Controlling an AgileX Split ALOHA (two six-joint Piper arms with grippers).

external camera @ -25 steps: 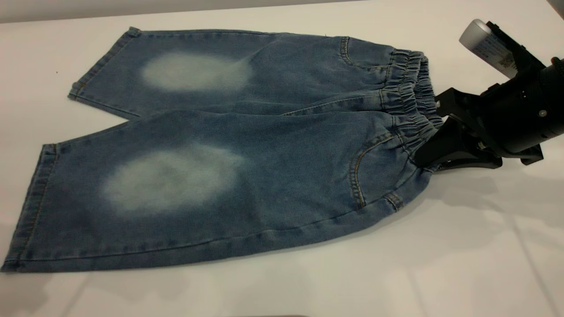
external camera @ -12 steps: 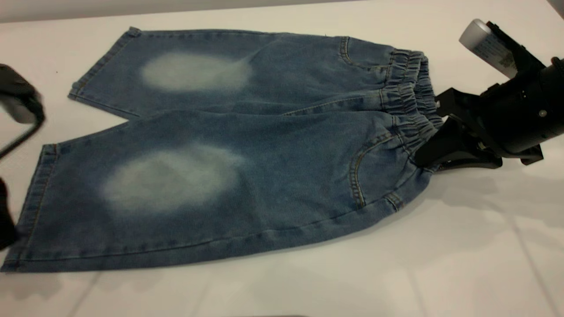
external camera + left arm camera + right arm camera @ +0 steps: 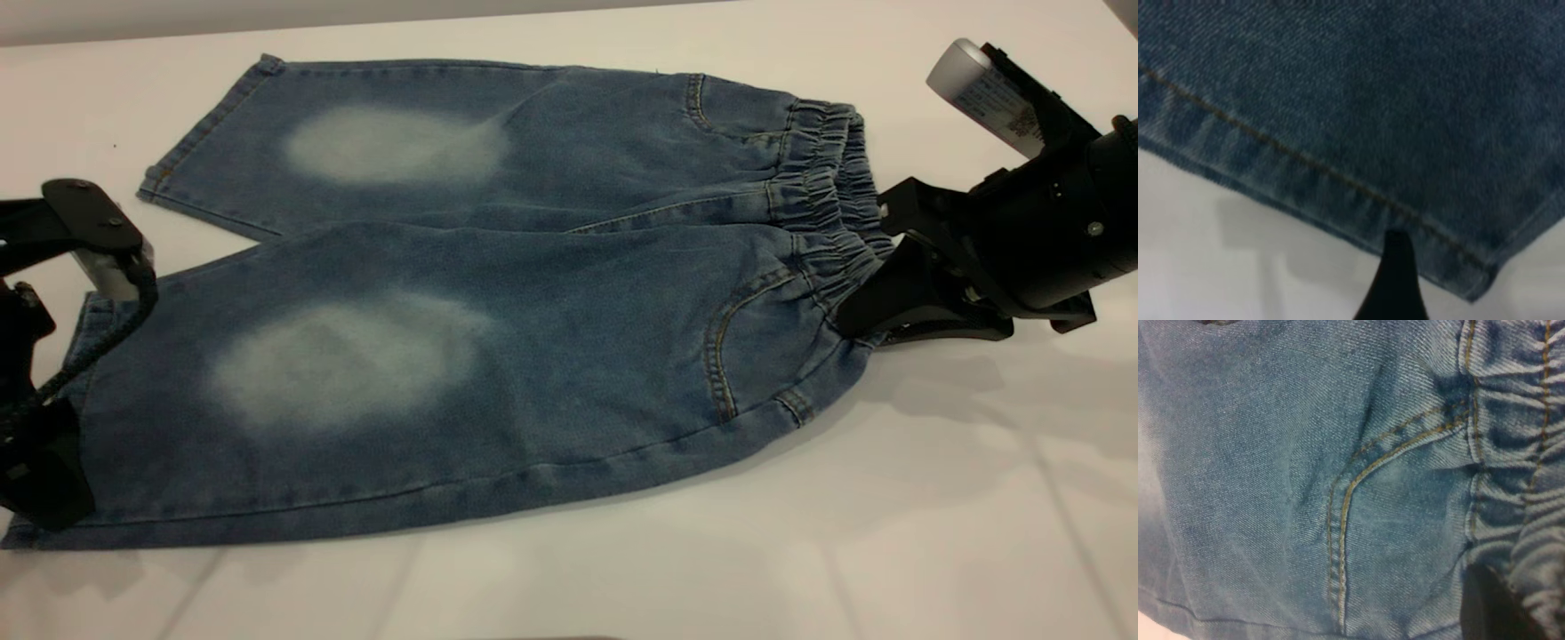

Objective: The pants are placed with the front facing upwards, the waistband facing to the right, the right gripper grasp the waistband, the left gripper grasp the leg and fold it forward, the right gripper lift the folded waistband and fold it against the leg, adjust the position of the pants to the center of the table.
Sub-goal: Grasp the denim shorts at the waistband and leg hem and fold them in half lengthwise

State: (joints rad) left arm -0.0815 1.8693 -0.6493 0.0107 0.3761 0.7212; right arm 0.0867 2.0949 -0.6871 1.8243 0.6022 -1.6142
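From outside, the pants (image 3: 498,293) lay flat across the table (image 3: 933,533), front up, legs toward its left edge and the waistband (image 3: 831,200) toward its right, where the right gripper (image 3: 876,289) was clamped on the gathered band while the left gripper (image 3: 40,444) hovered at the near leg's hem, its jaws impossible to read. The left wrist view showed one finger (image 3: 1395,280) at the hem's very edge, so a shallow bite could slip off. The right wrist view showed bunched elastic that might pull free.
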